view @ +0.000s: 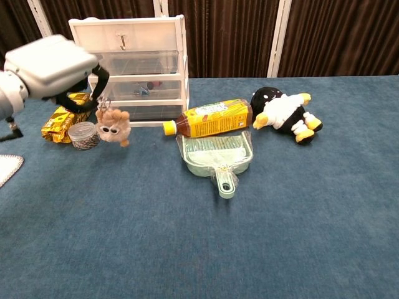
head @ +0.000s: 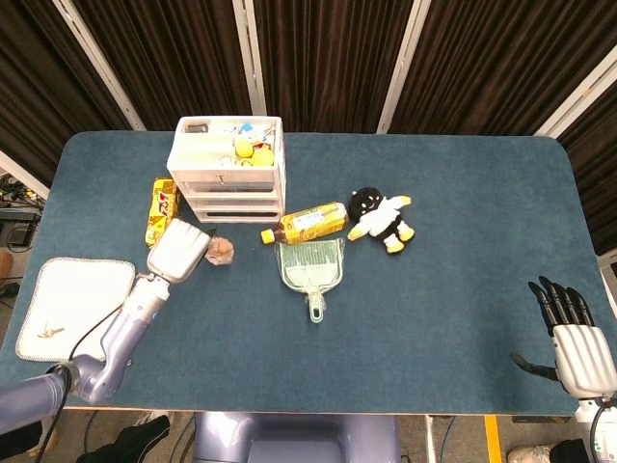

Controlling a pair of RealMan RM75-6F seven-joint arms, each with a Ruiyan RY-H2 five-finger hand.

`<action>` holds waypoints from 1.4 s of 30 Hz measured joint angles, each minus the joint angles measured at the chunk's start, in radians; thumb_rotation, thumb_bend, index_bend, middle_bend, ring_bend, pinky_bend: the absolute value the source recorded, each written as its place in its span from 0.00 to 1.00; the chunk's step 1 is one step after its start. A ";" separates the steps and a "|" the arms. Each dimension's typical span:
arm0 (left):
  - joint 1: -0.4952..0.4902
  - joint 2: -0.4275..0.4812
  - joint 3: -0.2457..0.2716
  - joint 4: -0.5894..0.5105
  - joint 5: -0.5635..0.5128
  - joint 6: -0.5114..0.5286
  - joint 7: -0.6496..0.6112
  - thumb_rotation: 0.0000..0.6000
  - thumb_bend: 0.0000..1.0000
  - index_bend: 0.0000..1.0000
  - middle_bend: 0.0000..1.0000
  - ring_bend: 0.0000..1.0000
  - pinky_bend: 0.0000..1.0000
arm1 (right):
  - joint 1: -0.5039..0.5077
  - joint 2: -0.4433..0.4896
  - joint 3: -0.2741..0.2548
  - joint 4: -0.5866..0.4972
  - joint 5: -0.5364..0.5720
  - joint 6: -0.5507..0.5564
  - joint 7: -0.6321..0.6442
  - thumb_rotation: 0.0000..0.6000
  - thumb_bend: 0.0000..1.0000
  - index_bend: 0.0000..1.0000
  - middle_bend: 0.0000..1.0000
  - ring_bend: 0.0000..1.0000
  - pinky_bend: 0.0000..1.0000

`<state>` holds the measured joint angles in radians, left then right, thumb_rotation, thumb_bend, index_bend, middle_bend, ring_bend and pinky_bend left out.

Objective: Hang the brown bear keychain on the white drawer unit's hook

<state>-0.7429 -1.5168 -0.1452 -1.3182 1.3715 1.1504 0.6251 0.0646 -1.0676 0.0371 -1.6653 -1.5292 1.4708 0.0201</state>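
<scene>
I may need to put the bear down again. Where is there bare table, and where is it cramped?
Bare: the stretch between the dustpan and the right hand, and the near edge below the left hand. Crowded: around the drawer unit, with snack bag, bottle and penguin toy.

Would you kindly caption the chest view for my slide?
Left hand holds the brown bear keychain aloft before the white drawer unit, below its hook.

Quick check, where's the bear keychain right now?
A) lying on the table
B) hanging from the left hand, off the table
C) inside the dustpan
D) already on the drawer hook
B: the bear dangles below the left hand, short of the hook.
</scene>
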 measured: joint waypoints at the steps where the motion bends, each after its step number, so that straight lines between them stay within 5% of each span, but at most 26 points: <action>1: -0.007 0.001 -0.007 0.006 0.005 0.000 -0.005 1.00 0.52 0.69 1.00 0.87 0.73 | 0.000 0.000 0.000 0.000 0.000 0.000 0.001 1.00 0.00 0.00 0.00 0.00 0.00; 14: -0.082 -0.012 -0.068 0.105 0.024 -0.016 -0.035 1.00 0.52 0.69 1.00 0.87 0.73 | 0.001 0.002 0.001 -0.001 0.003 -0.003 0.009 1.00 0.00 0.00 0.00 0.00 0.00; 42: -0.162 -0.088 -0.081 0.327 0.076 -0.003 -0.144 1.00 0.52 0.70 1.00 0.87 0.73 | 0.002 0.005 0.006 -0.004 0.014 -0.008 0.019 1.00 0.00 0.00 0.00 0.00 0.00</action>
<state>-0.9044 -1.6052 -0.2258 -0.9910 1.4474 1.1470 0.4813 0.0669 -1.0627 0.0430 -1.6693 -1.5153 1.4630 0.0390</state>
